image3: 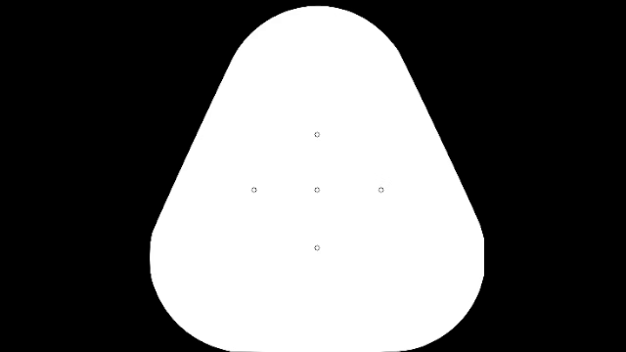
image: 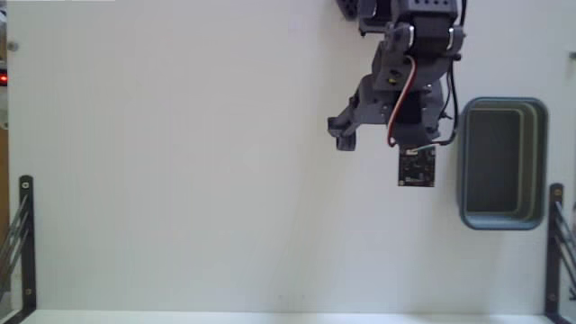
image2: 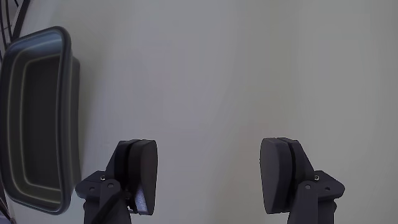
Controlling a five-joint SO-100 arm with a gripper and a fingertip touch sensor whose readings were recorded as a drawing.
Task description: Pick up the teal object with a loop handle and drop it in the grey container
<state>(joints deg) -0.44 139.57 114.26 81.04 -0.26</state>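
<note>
On plain white tabletop [image: 180, 180], pincer [image2: 211, 177] spread wide, gripping nothing, beside grey container [image: 501, 164], seemingly empty.

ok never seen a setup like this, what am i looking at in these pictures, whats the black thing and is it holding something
The black thing is a small robot arm standing on a white table. Its grasping part, the end effector, has two fingers.

One picture comes from a fixed camera looking down on the table: the arm reaches in from the top edge, and the little board hanging from it is probably the arm's own camera. The other picture comes from that wrist camera; the two dark pads at the bottom are the fingers, spread wide apart with only bare table between them. So it holds nothing.

The only loose thing in view is the grey container, a rectangular bin with rounded corners. It sits right of the arm in the fixed view and at the left edge of the wrist view. What shows of its inside looks empty. No teal object with a loop handle appears in either picture.
</note>
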